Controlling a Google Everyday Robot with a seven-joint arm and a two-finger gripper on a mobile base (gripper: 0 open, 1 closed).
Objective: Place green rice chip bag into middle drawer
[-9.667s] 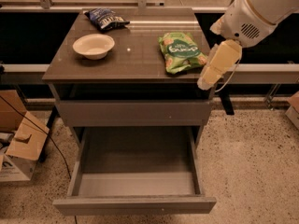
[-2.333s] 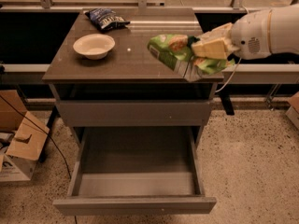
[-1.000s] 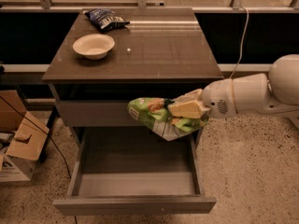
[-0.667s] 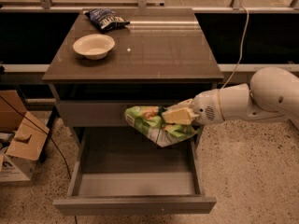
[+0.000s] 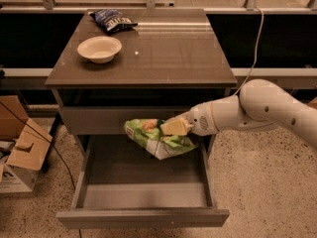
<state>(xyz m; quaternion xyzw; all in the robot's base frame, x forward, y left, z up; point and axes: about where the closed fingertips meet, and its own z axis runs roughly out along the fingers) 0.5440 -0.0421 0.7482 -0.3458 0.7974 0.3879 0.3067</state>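
My gripper (image 5: 174,127) reaches in from the right and is shut on the green rice chip bag (image 5: 154,138). It holds the bag in the air, just in front of the closed upper drawer front and above the back of the open middle drawer (image 5: 143,191). The bag hangs to the left of and below the gripper. The drawer is pulled well out and its dark grey floor shows nothing lying on it.
On the cabinet top (image 5: 173,53) stand a white bowl (image 5: 99,48) and a dark blue snack bag (image 5: 113,20) at the back left. Cardboard boxes (image 5: 20,152) and a cable lie on the floor at left. My white arm (image 5: 267,108) crosses from the right.
The gripper has carried the bag from the cabinet top down in front of the cabinet and leftwards, and now holds it lower, over the open drawer.
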